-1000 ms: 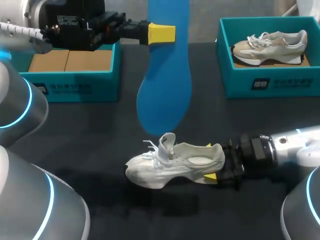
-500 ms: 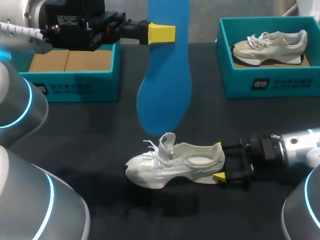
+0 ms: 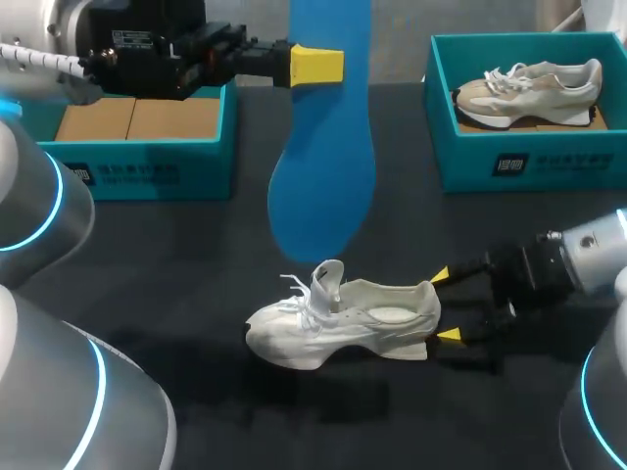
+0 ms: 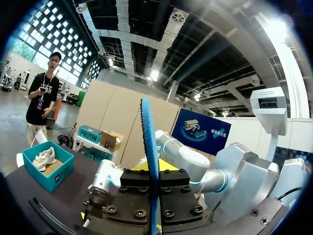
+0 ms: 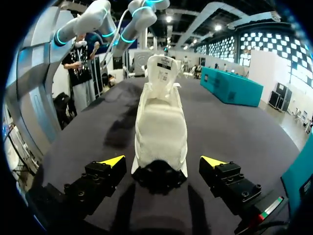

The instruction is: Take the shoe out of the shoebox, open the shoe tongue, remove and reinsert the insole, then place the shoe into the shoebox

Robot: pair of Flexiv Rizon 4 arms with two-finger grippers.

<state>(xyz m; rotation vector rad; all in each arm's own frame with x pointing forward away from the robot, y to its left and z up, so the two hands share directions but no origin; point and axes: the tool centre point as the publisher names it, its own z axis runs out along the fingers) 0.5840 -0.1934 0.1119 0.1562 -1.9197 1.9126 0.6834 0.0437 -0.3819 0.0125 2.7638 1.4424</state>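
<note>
Two tools inspected, each with one of the task's things at hand.

Left tool (image 3: 315, 65): closed on the blue insole (image 3: 323, 166), gripping it near its middle from both flat sides. The insole hangs upright, rounded end down, over the middle of the tabletop (image 3: 196, 255). In my left wrist view the insole (image 4: 149, 147) shows edge-on, running straight out from between the fingers. In the head view its lower end sits just above the raised tongue of the white shoe (image 3: 343, 323) — whether the two touch I cannot tell.

Right tool (image 3: 445, 305): spread wide, holding nothing. Its two yellow tips stand just off the shoe's heel, one to each side. In my right wrist view the right tool (image 5: 162, 160) flanks the heel, with a strip of bare tabletop between each tip and the white shoe (image 5: 160, 127).

White shoe: standing on its sole on the tabletop, near the front middle. Its toe points toward my left and its heel toward the right tool. The tongue is pulled up and the laces are loose.

Left shoebox (image 3: 147, 171): teal, at the far left of the tabletop, with brown card showing inside.

Right shoebox (image 3: 549, 162) — teal, far right — holds a tan shoe (image 3: 529, 88) lying across it.
</note>
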